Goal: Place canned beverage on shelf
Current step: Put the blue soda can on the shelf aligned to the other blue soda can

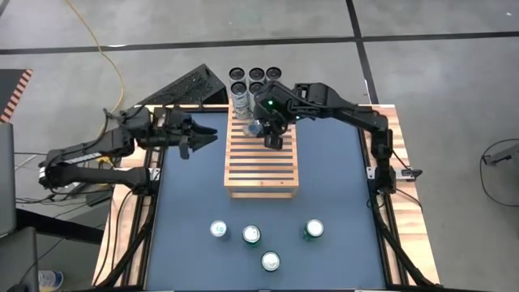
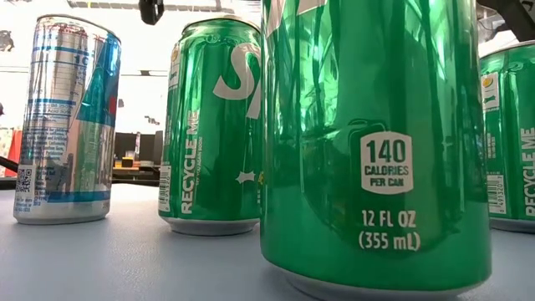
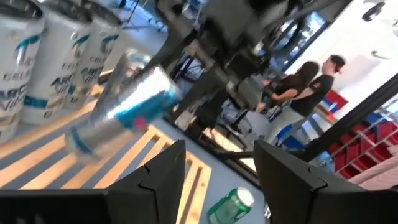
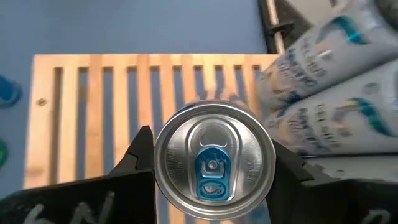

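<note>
A silver-and-blue can [image 4: 214,162] sits clamped between the fingers of the right claw [image 1: 268,130], held above the far end of the slatted wooden shelf [image 1: 261,166] beside a cluster of white cans [image 1: 242,100]; whether its base touches the slats cannot be told. The held can's lid carries a blue pull tab. The white cans show partial lettering that reads "CELSIUS" and "ARCTIC VIBE" only in fragments.

Near the bench's front edge stand four more cans: three green ones [image 2: 376,142] printed "140 CALORIES PER CAN", "12 FL OZ (355 mL)" and "RECYCLE ME", and a slim silver-and-blue one [image 2: 67,121] with a barcode panel.

The bench [image 1: 186,203] has a dark blue top with a wooden border and stands on a grey concrete floor crossed by dark lines and a yellow cable [image 1: 101,57]. In the room behind, two people [image 3: 308,87] stand near red shelving.

The left claw [image 1: 199,136] hovers over the bench just left of the shelf, arm stretched in from the side, its fingers [image 3: 165,171] partly apart and holding nothing. The right arm reaches across from the bench's far right corner, wrist pointing down.
</note>
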You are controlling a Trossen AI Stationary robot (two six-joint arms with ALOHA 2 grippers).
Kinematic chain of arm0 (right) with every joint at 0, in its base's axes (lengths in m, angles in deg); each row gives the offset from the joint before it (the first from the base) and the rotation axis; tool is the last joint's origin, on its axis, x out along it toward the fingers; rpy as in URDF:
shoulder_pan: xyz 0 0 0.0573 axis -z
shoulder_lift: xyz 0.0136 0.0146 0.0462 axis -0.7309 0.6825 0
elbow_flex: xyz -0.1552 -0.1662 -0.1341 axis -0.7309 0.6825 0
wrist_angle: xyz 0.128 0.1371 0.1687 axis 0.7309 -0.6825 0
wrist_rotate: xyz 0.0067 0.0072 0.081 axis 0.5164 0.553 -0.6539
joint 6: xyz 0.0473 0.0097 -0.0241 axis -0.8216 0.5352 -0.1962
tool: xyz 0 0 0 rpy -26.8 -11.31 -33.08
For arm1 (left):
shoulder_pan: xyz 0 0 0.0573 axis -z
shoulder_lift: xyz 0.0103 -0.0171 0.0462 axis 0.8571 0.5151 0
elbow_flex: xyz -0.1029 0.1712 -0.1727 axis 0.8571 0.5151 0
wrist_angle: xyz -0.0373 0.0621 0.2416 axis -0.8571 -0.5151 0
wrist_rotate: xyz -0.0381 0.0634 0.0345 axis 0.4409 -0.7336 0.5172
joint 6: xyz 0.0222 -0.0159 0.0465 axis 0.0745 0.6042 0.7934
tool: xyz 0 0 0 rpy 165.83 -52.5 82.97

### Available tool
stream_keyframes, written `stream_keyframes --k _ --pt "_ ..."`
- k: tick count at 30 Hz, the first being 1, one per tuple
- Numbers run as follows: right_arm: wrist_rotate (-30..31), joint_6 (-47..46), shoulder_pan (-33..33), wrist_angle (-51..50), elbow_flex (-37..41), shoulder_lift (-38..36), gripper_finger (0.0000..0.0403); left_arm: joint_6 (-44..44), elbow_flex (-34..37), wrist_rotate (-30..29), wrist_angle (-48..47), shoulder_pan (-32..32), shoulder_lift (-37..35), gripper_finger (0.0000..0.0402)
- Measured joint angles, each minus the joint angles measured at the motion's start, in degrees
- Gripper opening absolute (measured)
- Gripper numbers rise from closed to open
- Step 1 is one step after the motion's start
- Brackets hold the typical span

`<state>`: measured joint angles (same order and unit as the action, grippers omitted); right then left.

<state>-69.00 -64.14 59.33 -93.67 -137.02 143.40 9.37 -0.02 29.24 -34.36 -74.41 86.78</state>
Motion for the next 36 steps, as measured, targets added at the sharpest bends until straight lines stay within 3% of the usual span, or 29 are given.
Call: stream_keyframes --k 22,29,36 --pt "2.0 0.2 1.2 -1.9 0.0 0.8 0.0154 0.4 0.0 3.0 -1.0 -5.2 2.8 0.0179" --pt "2.0 -1.4 1.3 -1.9 0.0 0.9 0.0232 0.4 0.0 3.0 -1.0 -5.3 2.8 0.0179" --pt "3.1 -1.3 1.3 0.1 0.0 0.8 0.0234 1.4 0.0 3.0 -1.2 -5.3 2.8 0.0179"
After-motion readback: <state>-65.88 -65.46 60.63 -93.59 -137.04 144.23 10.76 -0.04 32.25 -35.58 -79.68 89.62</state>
